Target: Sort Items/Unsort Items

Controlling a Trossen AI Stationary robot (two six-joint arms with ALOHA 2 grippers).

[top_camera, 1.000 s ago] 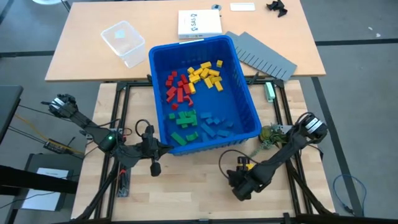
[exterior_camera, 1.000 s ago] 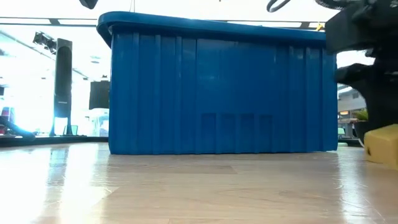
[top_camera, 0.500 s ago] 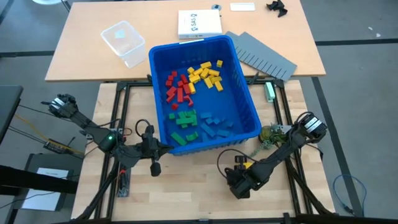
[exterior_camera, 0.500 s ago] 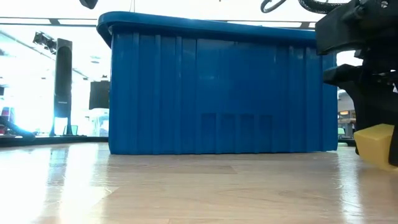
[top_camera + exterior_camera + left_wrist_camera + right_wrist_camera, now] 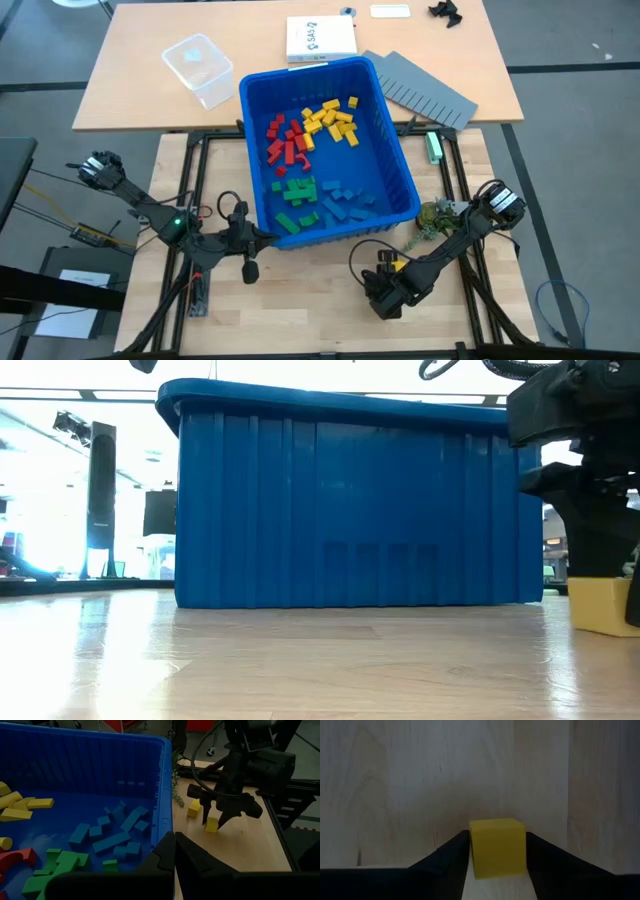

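- A pale wooden tabletop (image 5: 320, 310) rests on a black frame over grey floor (image 5: 570, 150).
- At 12 o'clock, a second tan table (image 5: 140, 70).
- Bright windows (image 5: 40, 490) light the room; a dark speaker stand (image 5: 101, 490) at 9 o'clock.

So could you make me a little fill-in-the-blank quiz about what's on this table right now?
1. The small toy blocks lie grouped by colour inside the large ____ plastic bin.
2. The right pincer stands over a small ____ block on the wooden table.
3. A second yellow block lies on the table ____ the bin.
4. The left pincer is ____.

Missing words: blue; yellow; outside; shut
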